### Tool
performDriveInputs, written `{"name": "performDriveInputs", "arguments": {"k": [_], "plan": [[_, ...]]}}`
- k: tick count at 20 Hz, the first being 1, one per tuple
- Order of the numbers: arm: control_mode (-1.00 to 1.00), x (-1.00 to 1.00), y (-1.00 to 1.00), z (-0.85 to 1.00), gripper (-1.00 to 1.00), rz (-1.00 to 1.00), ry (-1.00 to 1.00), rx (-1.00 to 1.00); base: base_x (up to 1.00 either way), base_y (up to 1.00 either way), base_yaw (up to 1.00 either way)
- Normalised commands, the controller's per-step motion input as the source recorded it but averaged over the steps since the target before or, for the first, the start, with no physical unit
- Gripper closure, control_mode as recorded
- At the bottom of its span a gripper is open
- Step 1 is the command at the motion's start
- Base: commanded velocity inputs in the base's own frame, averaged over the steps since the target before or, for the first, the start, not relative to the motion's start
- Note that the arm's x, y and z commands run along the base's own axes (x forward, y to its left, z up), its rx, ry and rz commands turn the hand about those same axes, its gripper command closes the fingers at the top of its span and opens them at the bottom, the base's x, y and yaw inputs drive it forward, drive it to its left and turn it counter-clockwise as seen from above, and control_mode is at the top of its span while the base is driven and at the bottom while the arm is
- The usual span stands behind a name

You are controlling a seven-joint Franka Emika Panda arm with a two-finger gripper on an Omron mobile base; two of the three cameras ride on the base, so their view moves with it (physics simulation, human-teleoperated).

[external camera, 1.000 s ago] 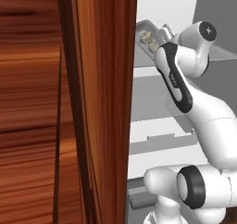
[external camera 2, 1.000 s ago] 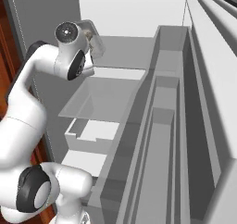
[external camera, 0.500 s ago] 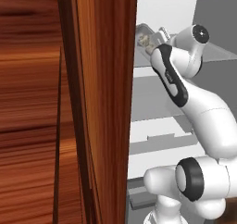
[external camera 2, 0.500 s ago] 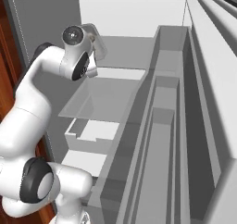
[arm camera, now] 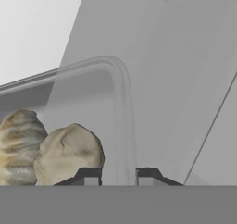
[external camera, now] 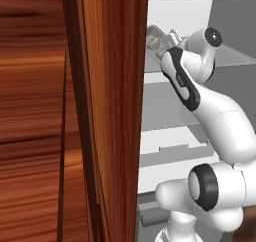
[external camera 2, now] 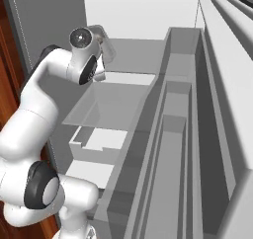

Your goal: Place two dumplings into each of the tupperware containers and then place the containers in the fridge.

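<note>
In the hand view my gripper [arm camera: 119, 176] is shut on the rim of a translucent grey tupperware container [arm camera: 121, 102], one fingertip on each side of the wall. Two pale tan dumplings [arm camera: 69, 154] [arm camera: 18, 144] lie inside it, side by side and close to the fingers. From the left base view the container [external camera: 154, 37] hangs high up inside the open fridge [external camera: 175, 101], above its upper shelf, with the dumplings [external camera: 159, 46] showing through. In the right base view the container [external camera 2: 107, 41] shows behind my wrist, in front of the fridge's white back wall [external camera 2: 143, 16].
A reddish wooden cabinet panel [external camera: 100, 111] stands close on the left and blocks much of the left base view. A translucent shelf [external camera 2: 116, 102] and a pale drawer [external camera 2: 94, 146] lie below the hand. The door's stepped bins [external camera 2: 180, 134] run along the right.
The arm has shifted slightly, carrying the container a little further into the fridge at the same height. The grip has not changed.
</note>
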Motion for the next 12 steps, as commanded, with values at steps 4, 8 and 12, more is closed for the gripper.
{"name": "performDriveInputs", "arguments": {"k": [4,8,12], "plan": [[-1.00,0.28,0.08,0.00,1.00,0.00,0.00,0.00,0.00,0.00,0.00],[-1.00,0.26,0.03,0.00,1.00,0.00,0.00,0.00,0.00,0.00,0.00],[-1.00,0.19,0.05,0.00,-1.00,0.00,0.00,0.00,0.00,0.00,0.00]]}}
